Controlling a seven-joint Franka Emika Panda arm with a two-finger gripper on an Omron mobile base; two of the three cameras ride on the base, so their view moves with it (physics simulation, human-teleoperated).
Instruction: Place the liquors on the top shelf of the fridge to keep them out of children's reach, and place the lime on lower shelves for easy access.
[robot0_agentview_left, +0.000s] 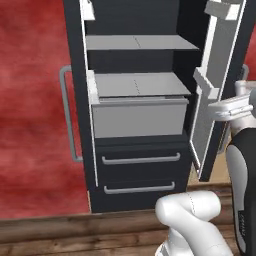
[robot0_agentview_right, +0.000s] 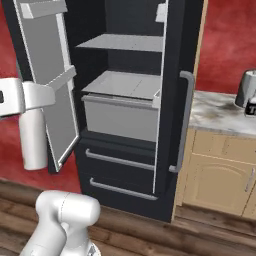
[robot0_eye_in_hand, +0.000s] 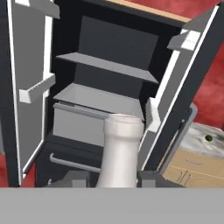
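Between the two dark fingertips at the bottom of the hand view stands the white neck of a slim bottle (robot0_eye_in_hand: 121, 148), and the gripper (robot0_eye_in_hand: 114, 178) is clamped on it, one of the liquors (its body is hidden below the frame). Ahead stands the fridge (robot0_eye_in_hand: 118, 43) with both doors swung wide. Its top shelf (robot0_eye_in_hand: 107, 65) is bare, and so is the lower shelf (robot0_eye_in_hand: 94, 98) above the drawer-like bin (robot0_eye_in_hand: 74, 124). On the marbled counter (robot0_eye_in_hand: 205, 151) to the right of the fridge lies the lime (robot0_eye_in_hand: 209, 138), a small dark green ball, well apart from the bottle.
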